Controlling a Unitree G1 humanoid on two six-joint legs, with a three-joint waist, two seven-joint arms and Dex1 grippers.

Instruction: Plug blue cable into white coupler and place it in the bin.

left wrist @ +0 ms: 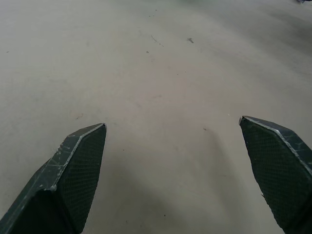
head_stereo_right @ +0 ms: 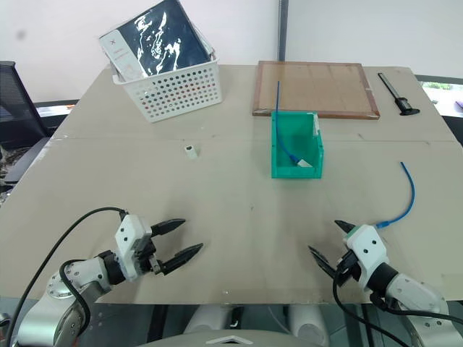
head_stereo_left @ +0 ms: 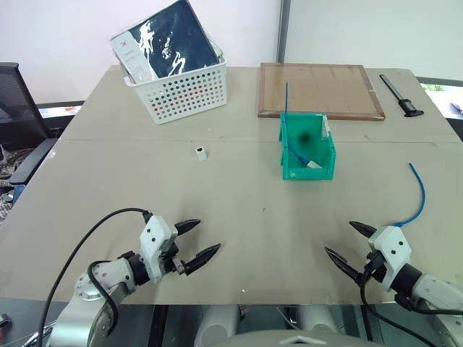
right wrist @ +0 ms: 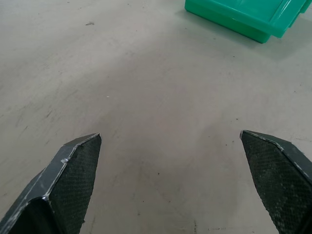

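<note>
The blue cable lies curved on the table at the right, its near end close to my right gripper. That gripper hovers open and empty over the table's front edge. The tiny white coupler stands alone at mid-table, left of the green bin. My left gripper is open and empty near the front left, well short of the coupler. In the right wrist view the bin's corner shows beyond the spread fingers. Bare tabletop lies between the fingers in the left wrist view.
A straight blue cable leans out of the bin, with a white piece at its lower end. A white perforated basket holding a dark packet sits at the back left. A wooden board and a black tool lie at the back right.
</note>
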